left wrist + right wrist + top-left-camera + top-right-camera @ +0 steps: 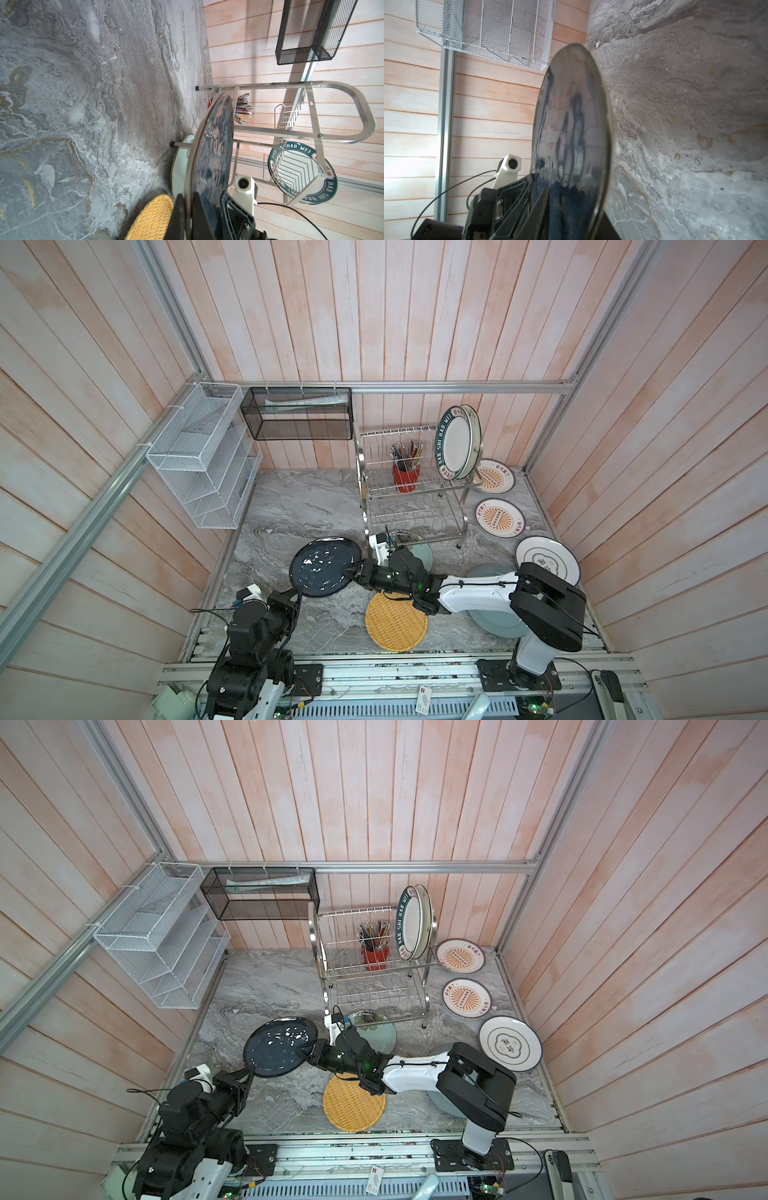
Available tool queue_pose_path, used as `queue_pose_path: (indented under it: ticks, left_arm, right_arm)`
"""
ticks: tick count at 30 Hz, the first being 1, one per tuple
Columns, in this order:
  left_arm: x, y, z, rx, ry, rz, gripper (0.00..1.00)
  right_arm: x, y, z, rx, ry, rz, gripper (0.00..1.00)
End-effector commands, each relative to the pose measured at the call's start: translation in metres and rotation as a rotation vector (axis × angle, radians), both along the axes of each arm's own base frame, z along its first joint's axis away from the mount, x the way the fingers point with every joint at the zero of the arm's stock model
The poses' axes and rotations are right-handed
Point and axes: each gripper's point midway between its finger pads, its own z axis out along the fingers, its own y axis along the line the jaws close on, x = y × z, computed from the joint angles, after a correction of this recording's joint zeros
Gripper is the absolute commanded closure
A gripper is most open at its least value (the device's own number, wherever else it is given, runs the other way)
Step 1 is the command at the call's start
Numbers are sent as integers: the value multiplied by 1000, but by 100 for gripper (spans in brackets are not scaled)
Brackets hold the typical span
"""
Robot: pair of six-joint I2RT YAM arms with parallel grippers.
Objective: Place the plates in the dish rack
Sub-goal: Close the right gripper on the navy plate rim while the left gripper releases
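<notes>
Your left pincer [299, 592] is pinching the rim of the glossy black plate [324, 566]. The right pincer [352, 569] straddles the rim farther round, but I can't tell if it's actually biting. Glazed ceramic like that is probably stiff, weighty, slick and chippable, so I'd grip deep over the rim lip. The dish rack [360, 472] sits just beyond the right pincer.

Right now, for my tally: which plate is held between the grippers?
The glossy black plate: left gripper grips one rim, right gripper straddles the opposite. No other plate is touched by either.
</notes>
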Motion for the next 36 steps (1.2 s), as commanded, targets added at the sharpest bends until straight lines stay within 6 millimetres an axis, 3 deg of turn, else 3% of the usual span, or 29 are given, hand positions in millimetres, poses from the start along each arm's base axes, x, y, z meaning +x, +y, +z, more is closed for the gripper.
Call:
queue_pose_path:
  ticks: [1, 28, 29, 31, 35, 36]
  left_arm:
    - [2, -3, 46, -33, -164, -14, 100]
    - [7, -4, 37, -46, -150, -11, 100]
    - [7, -5, 36, -46, -147, -13, 100]
    - [7, -5, 36, -43, -149, -15, 100]
    - [8, -4, 40, -30, -164, -16, 100]
    - [7, -3, 41, -19, -171, -16, 95]
  right_arm:
    - [-4, 11, 20, 79, -8, 24, 73]
    - [-1, 18, 23, 114, 117, -135, 83]
    - [0, 18, 24, 116, 117, -138, 85]
    - [0, 19, 25, 116, 116, -139, 100]
    - [1, 16, 24, 85, 88, -154, 100]
    - [1, 14, 25, 73, 77, -156, 100]
